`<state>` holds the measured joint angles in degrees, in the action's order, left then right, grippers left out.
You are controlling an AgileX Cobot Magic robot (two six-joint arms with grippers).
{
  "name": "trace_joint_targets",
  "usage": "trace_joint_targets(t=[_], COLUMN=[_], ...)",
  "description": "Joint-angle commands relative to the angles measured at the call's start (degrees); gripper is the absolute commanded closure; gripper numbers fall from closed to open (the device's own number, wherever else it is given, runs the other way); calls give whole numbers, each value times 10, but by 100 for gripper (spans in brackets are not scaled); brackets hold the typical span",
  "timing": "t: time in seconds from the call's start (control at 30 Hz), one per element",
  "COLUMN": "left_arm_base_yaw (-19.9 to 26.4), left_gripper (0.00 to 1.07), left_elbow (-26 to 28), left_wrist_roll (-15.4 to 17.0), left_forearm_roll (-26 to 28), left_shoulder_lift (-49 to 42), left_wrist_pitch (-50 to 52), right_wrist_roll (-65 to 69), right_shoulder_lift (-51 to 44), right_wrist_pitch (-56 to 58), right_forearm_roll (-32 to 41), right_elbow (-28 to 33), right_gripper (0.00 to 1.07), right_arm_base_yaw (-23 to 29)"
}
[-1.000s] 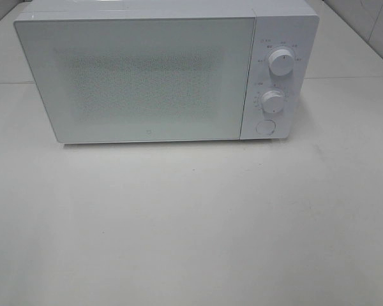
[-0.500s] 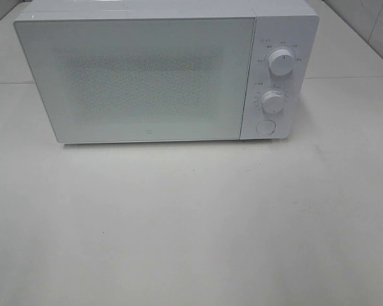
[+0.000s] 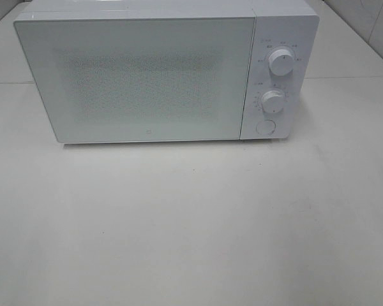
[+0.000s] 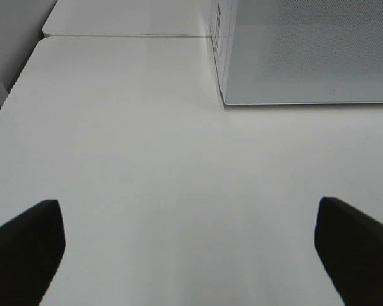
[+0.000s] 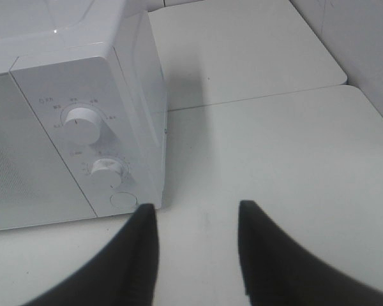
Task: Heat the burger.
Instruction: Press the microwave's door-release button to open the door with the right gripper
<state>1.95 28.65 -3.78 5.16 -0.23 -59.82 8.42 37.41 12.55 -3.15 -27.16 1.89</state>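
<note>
Exterior high: white microwave (image 3: 147,76) at the back of the pale table (image 3: 191,229); door (image 3: 137,80) closed, its panel frosted; upper knob (image 3: 281,61), lower knob (image 3: 274,101) and round button (image 3: 265,127) stacked on the right-hand panel; no arm in frame.

Left wrist: left gripper (image 4: 191,255) low over bare table, jaws spread wide, dark fingers (image 4: 25,248) at opposite edges of the view, nothing between them; microwave's front corner ahead.

Right wrist: right gripper (image 5: 198,248) just in front of the control panel corner, jaws at a narrower gap (nothing gripped).

The burger shows in no view; cannot tell where it is.
</note>
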Motion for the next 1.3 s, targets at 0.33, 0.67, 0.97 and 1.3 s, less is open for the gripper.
trace_joint_targets(t=[0.33, 0.67, 0.97, 1.3], left_arm_base_yaw=[1, 1, 1, 1], left_gripper=[6, 6, 6, 6], left_elbow=[-2, -2, -2, -2], left_wrist_roll=[2, 2, 2, 2], left_forearm_roll=[5, 5, 5, 5], left_shoulder_lift=[-14, -14, -14, -14], left_wrist_pitch=[4, 4, 4, 4], right_wrist_roll=[21, 253, 439, 618], right_shoulder_lift=[104, 215, 270, 335], right_wrist_pitch=[-129, -273, -367, -405], right_forearm_roll=[2, 2, 2, 2], right_elbow=[2, 28, 76, 82], right_gripper=[107, 107, 107, 107], right_arm_base_yaw=[-3, -3, -3, -1])
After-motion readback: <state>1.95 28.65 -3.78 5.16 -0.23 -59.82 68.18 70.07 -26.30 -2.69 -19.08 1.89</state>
